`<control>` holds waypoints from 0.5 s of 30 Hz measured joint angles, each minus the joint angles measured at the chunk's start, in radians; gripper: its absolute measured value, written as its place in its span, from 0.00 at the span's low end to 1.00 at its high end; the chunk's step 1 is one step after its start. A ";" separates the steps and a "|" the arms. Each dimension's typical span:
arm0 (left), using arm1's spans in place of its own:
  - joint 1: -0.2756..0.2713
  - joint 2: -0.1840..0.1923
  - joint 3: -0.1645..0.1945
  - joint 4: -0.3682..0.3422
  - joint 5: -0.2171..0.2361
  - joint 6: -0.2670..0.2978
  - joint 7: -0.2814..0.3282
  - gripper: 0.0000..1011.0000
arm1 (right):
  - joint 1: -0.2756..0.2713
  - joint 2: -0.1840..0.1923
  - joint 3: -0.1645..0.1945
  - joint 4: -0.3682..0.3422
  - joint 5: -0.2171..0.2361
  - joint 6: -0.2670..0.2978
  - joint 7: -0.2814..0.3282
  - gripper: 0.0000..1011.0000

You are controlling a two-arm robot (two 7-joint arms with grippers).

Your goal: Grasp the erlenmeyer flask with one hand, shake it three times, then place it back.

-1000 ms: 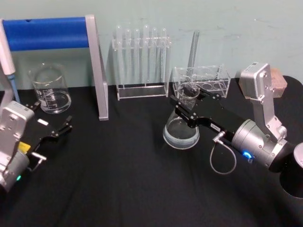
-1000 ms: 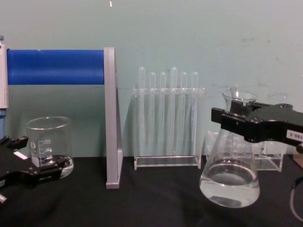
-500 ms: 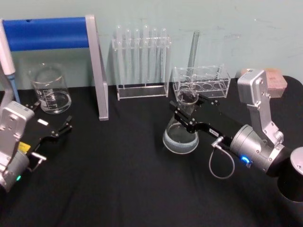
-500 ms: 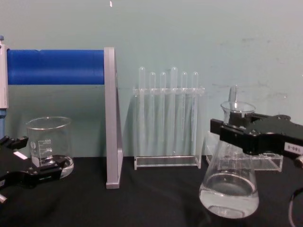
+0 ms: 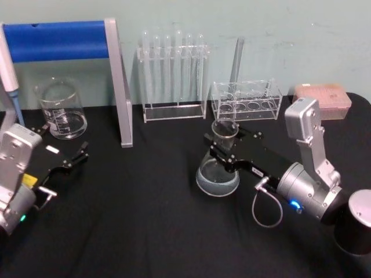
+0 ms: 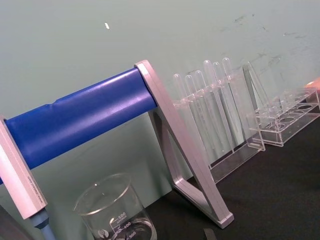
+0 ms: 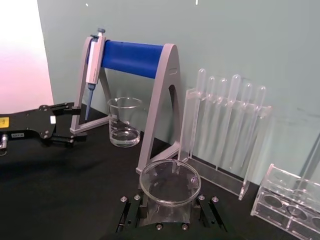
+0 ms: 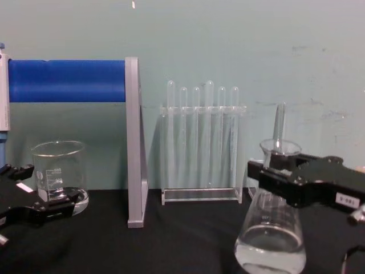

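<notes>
The erlenmeyer flask is clear glass with a little liquid in its wide base. It stands upright right of centre over the black table. My right gripper is shut on its neck just under the flared rim. In the chest view the flask hangs low under the right gripper; I cannot tell whether its base touches the cloth. The right wrist view looks down into the flask's rim between black fingers. My left gripper is parked open at the table's left.
A glass beaker sits back left under a stand with a blue bar holding a pipette. A test tube rack, a low clear rack and a pink box line the back. The black cylinder front right is part of my right arm.
The right gripper has carried the flask downward and a little toward me and to the left. The left arm has not moved.
</notes>
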 joint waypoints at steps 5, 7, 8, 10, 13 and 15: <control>0.000 0.000 0.000 0.000 0.000 0.000 0.000 0.99 | -0.001 -0.007 -0.010 0.025 -0.015 -0.023 0.004 0.45; 0.000 0.000 0.000 0.000 0.000 0.000 0.000 0.99 | -0.001 -0.009 -0.012 0.032 -0.021 -0.029 0.004 0.45; 0.000 0.000 0.000 0.000 0.000 0.000 0.000 0.99 | -0.001 -0.010 -0.014 0.035 -0.024 -0.032 0.004 0.45; 0.000 0.000 0.000 0.000 0.000 0.000 0.000 0.99 | -0.001 -0.014 -0.016 0.043 -0.031 -0.039 0.004 0.45; 0.000 0.000 0.000 0.000 0.000 0.000 0.000 0.99 | -0.002 -0.018 -0.019 0.051 -0.038 -0.045 0.005 0.45; 0.000 0.000 0.000 0.000 0.000 0.000 0.000 0.99 | -0.002 -0.021 -0.020 0.058 -0.042 -0.048 0.006 0.45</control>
